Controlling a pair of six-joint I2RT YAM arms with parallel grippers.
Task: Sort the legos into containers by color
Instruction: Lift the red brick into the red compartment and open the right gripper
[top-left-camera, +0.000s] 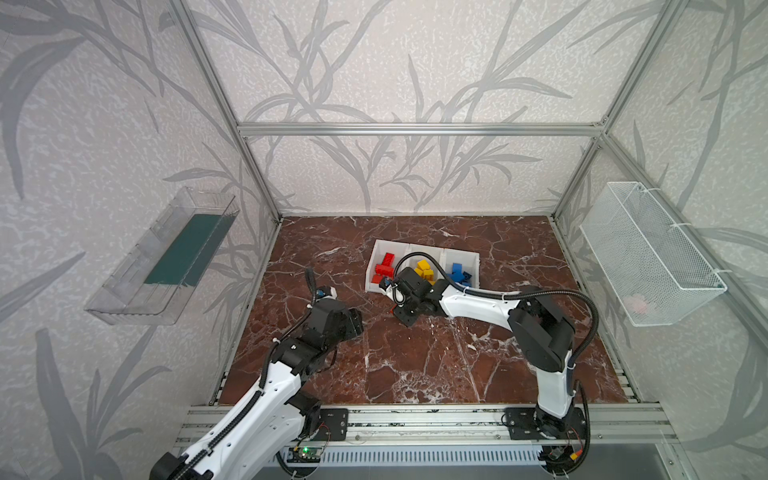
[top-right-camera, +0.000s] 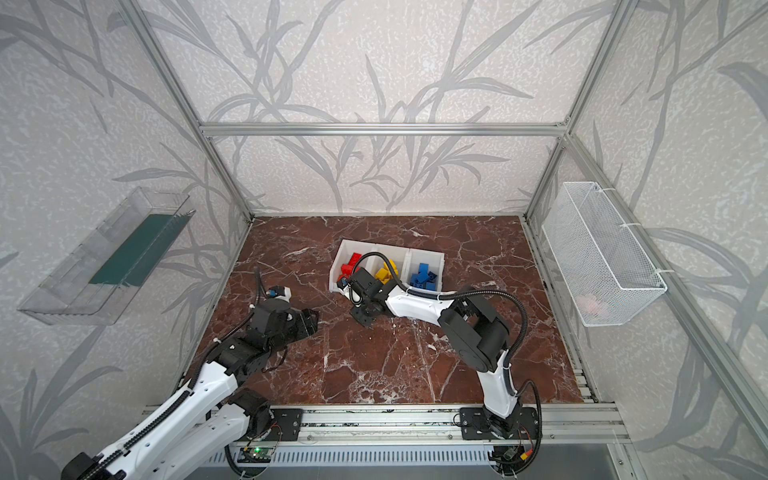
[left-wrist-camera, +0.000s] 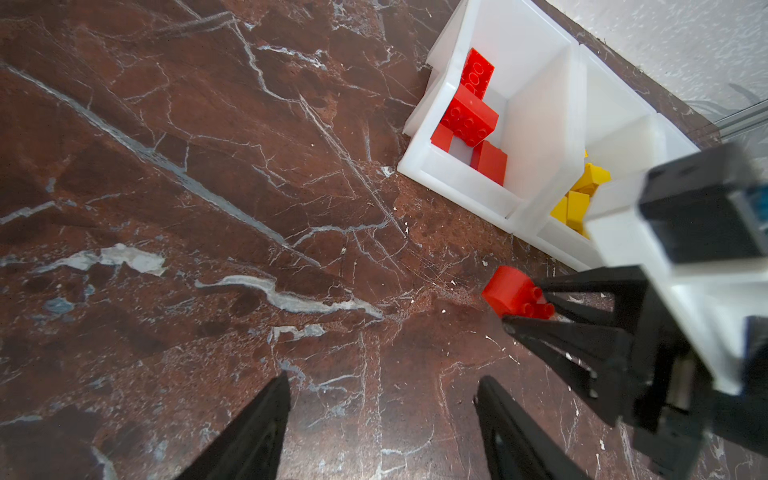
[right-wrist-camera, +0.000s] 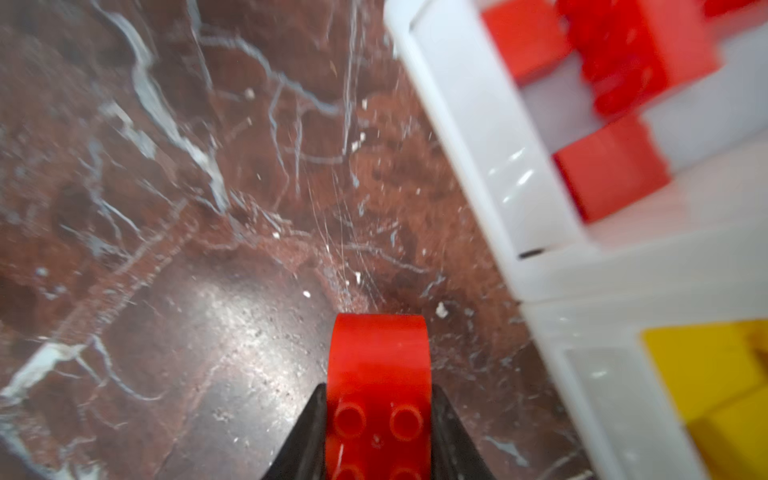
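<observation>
Three white containers (top-left-camera: 461, 252) stand joined in a row at mid-table. In both top views the left one holds red legos (top-left-camera: 384, 266), the middle one yellow legos (top-left-camera: 424, 268), the right one blue legos (top-left-camera: 459, 272). My right gripper (right-wrist-camera: 378, 390) is shut on a red lego (right-wrist-camera: 378, 365), studs facing the wrist camera, low over the table just in front of the red container (right-wrist-camera: 478, 124). The left wrist view shows that same red lego (left-wrist-camera: 515, 297) between the right fingers. My left gripper (left-wrist-camera: 384, 378) is open and holds nothing, over bare marble left of the containers.
A clear plastic tray with a green base (top-left-camera: 166, 257) hangs on the left wall. A white wire basket (top-left-camera: 652, 253) hangs on the right wall. Aluminium frame posts edge the table, and a rail (top-left-camera: 415, 424) runs along its front.
</observation>
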